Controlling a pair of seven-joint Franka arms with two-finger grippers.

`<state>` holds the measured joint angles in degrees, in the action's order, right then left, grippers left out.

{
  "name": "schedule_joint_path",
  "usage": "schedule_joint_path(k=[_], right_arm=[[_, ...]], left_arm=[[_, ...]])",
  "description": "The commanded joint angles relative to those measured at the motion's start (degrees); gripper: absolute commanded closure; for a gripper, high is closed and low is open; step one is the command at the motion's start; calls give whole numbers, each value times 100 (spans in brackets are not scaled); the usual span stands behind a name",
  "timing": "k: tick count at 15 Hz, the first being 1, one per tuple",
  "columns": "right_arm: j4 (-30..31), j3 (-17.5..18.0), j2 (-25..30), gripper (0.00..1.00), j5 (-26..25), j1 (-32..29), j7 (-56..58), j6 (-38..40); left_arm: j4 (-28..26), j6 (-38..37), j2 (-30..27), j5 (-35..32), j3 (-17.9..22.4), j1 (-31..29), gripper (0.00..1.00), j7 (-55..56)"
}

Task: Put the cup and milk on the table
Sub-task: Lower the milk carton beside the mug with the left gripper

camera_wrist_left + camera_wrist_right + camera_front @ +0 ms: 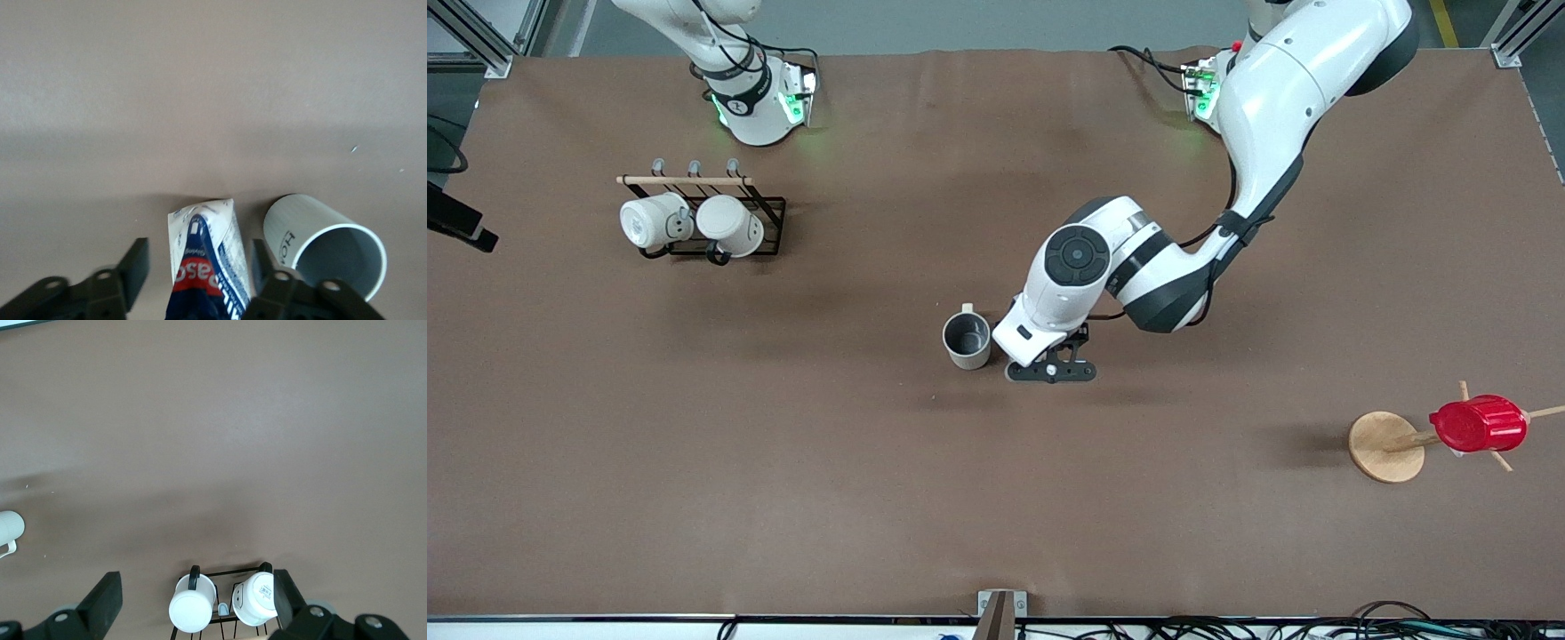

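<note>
The beige cup [967, 340] with a dark grey inside stands upright mid-table on the brown table [996, 498]. In the left wrist view the cup [325, 248] is right beside one finger [261, 265]. My left gripper [1049, 368] is over the table beside the cup. Its fingers are open on either side of the milk carton [205, 265], with a gap on one side. The carton is hidden under the hand in the front view. My right gripper [195, 599] is open and empty, held high over the mug rack, at the left edge of the front view.
A black rack [758, 213] with two white mugs [692, 222] stands toward the right arm's end, also in the right wrist view [220, 600]. A wooden peg stand [1385, 446] carrying a red ribbed cup [1478, 424] sits toward the left arm's end.
</note>
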<state>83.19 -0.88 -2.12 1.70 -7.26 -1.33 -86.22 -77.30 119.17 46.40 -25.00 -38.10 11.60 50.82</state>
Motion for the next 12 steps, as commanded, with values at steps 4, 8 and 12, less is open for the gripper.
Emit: schedule_joint_path(k=[4,8,12], right_arm=[[31,71,45,0,23,-38,-60,52],[39,71,45,0,41,-12,-60,52],[39,71,45,0,50,-12,-60,26]], left_arm=[[-75,-840,-1131,-58,21,-132,0,-19],[-400,-1221,-1931,476,249,-456,0,-133],[-1083,-1178,-3046,1960,1608,-405,0,-1449]])
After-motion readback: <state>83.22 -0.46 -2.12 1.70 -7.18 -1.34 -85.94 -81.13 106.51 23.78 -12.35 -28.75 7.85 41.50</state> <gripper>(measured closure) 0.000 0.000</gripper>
